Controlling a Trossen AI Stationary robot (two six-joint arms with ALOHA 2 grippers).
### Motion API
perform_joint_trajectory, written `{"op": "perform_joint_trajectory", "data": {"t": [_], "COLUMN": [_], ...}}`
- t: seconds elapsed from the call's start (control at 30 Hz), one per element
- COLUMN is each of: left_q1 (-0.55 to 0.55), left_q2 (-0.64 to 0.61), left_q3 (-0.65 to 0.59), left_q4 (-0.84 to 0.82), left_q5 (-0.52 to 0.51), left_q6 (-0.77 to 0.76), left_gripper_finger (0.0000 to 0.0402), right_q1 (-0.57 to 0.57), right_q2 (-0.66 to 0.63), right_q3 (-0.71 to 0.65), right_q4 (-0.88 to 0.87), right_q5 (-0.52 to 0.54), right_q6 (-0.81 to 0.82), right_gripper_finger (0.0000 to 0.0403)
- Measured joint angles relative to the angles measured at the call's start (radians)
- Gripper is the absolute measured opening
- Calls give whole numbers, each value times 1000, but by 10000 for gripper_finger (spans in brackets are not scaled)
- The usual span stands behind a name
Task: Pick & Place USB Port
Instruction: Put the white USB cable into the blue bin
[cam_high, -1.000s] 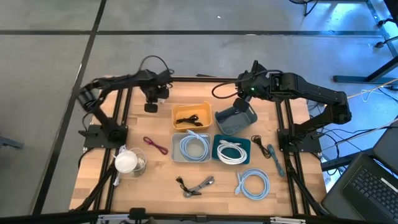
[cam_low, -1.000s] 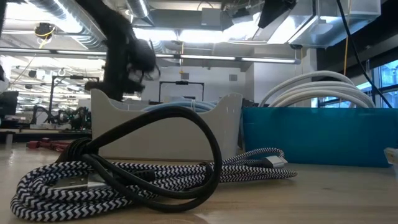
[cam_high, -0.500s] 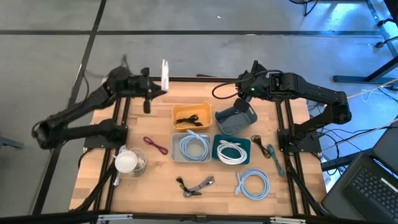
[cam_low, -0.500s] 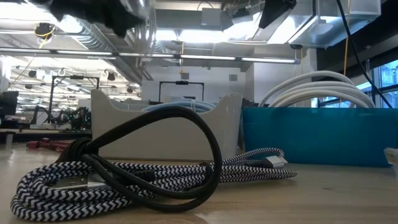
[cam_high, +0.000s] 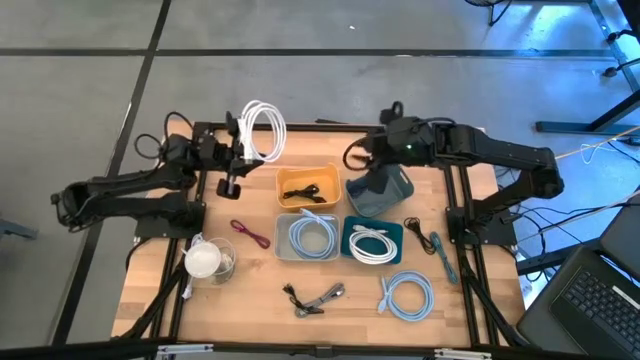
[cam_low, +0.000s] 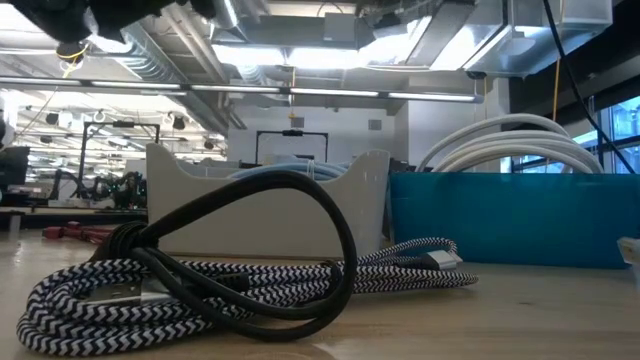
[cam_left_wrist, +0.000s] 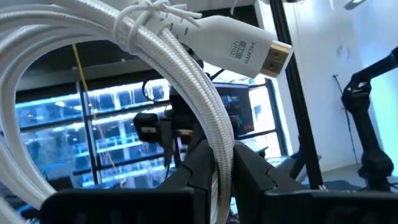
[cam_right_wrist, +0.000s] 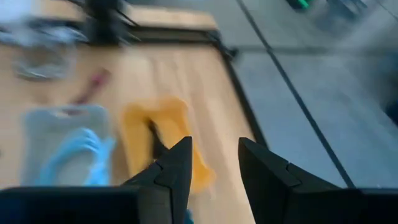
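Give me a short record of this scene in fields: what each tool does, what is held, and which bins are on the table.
left tool: raised at the table's far left edge, shut on the white cable
white cable: coiled, tied, HDMI plug visible in the left wrist view
right tool: open, holds nothing, above the dark blue bin
yellow bin: holds a black cable
grey bin: light blue cable
teal bin: white cable

clear plastic cup with white lid (cam_high: 208, 260) lower left | maroon looped cable (cam_high: 250, 233) left of centre | black-and-white braided cable bundle (cam_high: 318, 298) bottom centre | pale blue coiled cable (cam_high: 406, 296) lower right
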Motion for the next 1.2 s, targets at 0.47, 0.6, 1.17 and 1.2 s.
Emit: {"op": "perform_joint_trajectory", "data": {"t": [0.47, 0.6, 1.17, 1.2], "left_q1": [-65, -65, -108, -109], "left_q2": [262, 291, 380, 384], "left_q3": [203, 204, 286, 286], "left_q4": [-31, -16, 15, 14], "left_q5": [104, 99, 118, 121], "left_q6": [1, -7, -62, -62], "left_gripper_finger": [28, 28, 28, 28], "right_q1": [99, 124, 128, 128], "right_q2": [96, 99, 180, 182], "right_q3": [-1, -1, -1, -1], "right_q4": [199, 229, 369, 367], "right_q5": [-64, -24, 55, 55], "right_q6": [-202, -262, -471, -472], "right_gripper_finger": [133, 133, 133, 133]}}
